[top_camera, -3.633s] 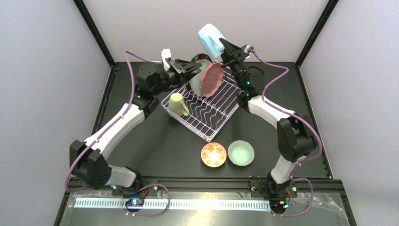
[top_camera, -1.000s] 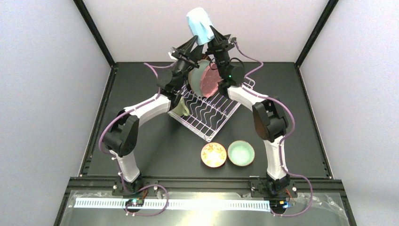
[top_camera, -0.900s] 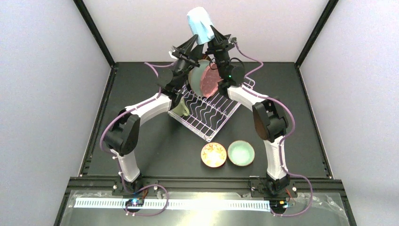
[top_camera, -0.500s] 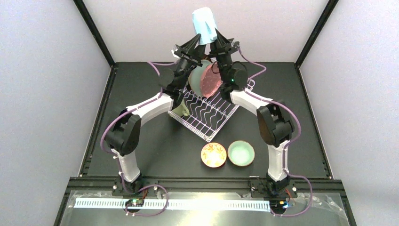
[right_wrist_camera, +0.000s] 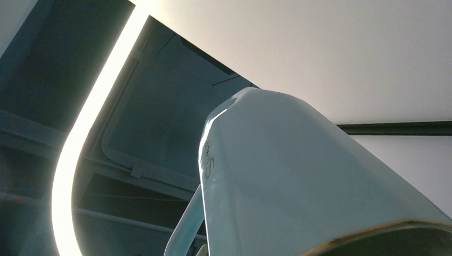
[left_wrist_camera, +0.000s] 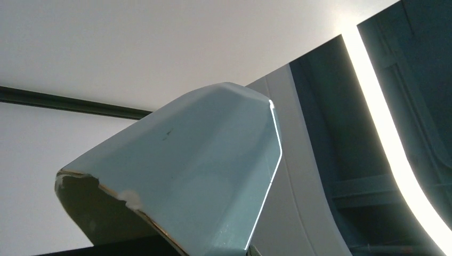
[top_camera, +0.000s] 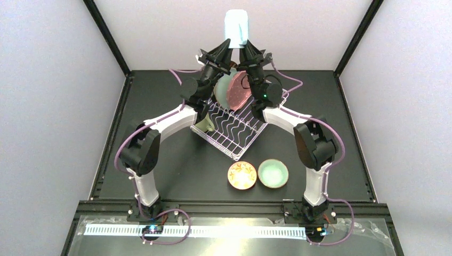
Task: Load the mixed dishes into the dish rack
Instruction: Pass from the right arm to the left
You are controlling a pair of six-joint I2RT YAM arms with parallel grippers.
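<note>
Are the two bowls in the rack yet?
No, the red-orange bowl and mint bowl sit side by side outside the rack, on its near side.

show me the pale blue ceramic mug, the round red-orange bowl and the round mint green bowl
pale blue ceramic mug (top_camera: 236, 26): top external view, middle of its side wall
round red-orange bowl (top_camera: 242, 175): top external view, centre of its inside
round mint green bowl (top_camera: 273, 174): top external view, centre of its inside
</note>
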